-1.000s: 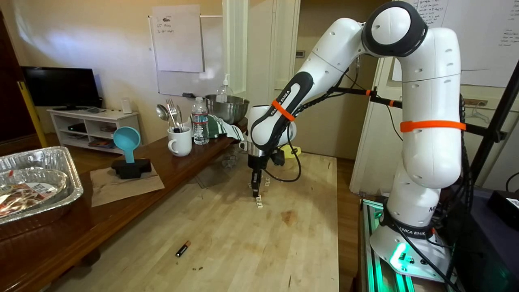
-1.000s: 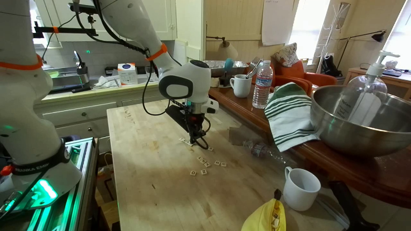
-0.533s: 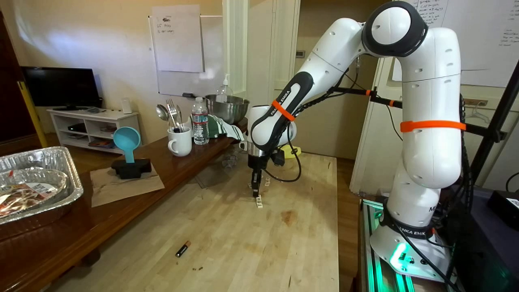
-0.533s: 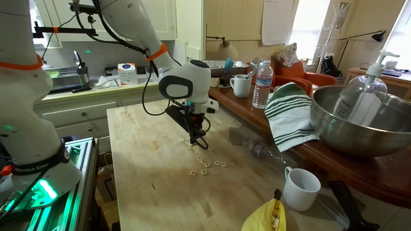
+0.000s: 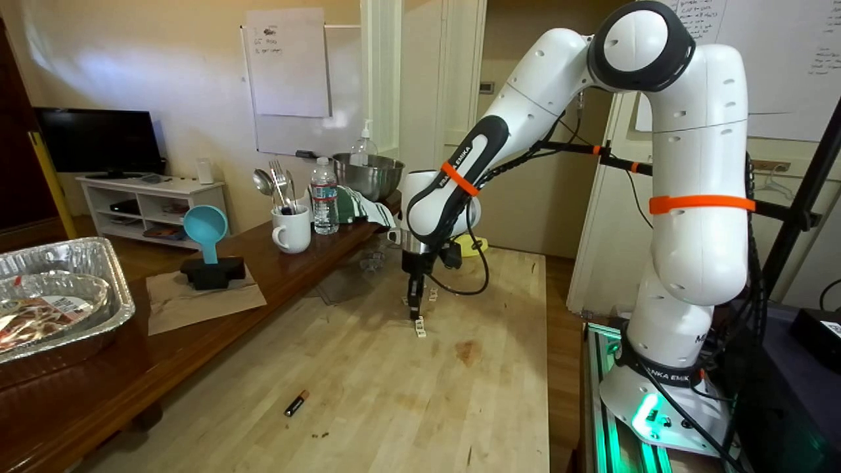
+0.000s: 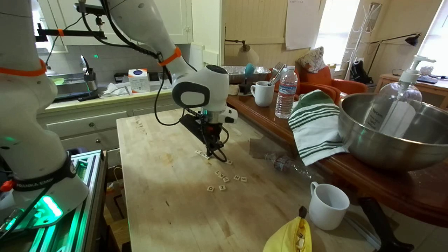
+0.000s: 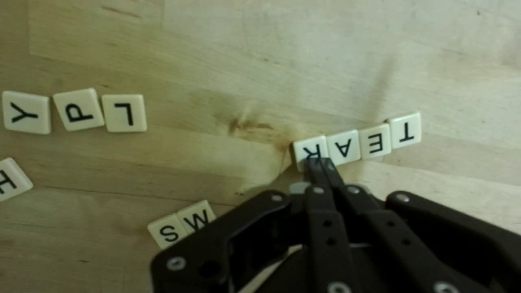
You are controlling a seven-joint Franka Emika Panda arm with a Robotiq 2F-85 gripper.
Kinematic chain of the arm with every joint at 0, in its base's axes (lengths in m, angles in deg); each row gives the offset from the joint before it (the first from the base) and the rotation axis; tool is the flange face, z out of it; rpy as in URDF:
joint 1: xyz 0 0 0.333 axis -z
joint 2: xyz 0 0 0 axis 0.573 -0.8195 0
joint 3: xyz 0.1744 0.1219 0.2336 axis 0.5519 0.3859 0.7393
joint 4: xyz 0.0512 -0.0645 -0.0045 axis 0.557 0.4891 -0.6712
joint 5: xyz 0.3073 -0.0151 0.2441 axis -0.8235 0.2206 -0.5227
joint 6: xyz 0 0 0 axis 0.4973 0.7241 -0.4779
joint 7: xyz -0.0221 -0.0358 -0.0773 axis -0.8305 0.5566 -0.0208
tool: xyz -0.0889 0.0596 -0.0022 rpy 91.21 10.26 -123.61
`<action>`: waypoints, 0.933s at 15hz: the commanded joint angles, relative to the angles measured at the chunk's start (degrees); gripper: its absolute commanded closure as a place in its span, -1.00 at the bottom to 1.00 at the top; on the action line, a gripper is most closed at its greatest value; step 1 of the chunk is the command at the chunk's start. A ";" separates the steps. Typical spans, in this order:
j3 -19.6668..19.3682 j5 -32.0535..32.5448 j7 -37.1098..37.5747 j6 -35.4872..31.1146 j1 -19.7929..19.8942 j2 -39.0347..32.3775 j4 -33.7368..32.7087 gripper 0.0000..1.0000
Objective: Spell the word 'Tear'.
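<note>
Claw [image 7: 320, 161]: two black fingers pressed together side by side, nothing btw them. Tips overlap the near edge of R [image 7: 309, 146], hiding part of that tile; can't tell if they bear on it or hang just above.

R ends a 4-tile row w/ A [image 7: 344, 147], E [image 7: 375, 141] and T [image 7: 404, 130]. Letters are upside down in wrist view, so TEAR runs right to left. Neighbors touch or nearly so; T sits a touch out of line w/ E. In both exterior views the row is a pale strip at the claw's foot, on the wooden surface [image 6: 168, 210].

The word looks spelled; step in hand is prob. a last nudge of R toward A. To do it well: light contact, push along the row's own line, stop once R meets A. More force would likely bow the row or shove T further off. If R is snug, lift straight up before any sideways move, b/c a dragging tip could pull it loose. A small tap on T's far edge might square things.

Farther out: S [image 7: 169, 234] and a W or M tile [image 7: 197, 219], then L [image 7: 124, 116], P [image 7: 79, 112], Y [image 7: 26, 112], and H [image 7: 12, 181], cut off. Best steer clear of these.

Farthest: battery [image 5: 296, 403] and yellow pouch [image 6: 290, 234], well apart, prob. no hindrance.
</note>
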 commanded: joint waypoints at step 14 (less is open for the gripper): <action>-5.13 2.67 7.59 -5.69 -1.70 0.04 -2.35 1.00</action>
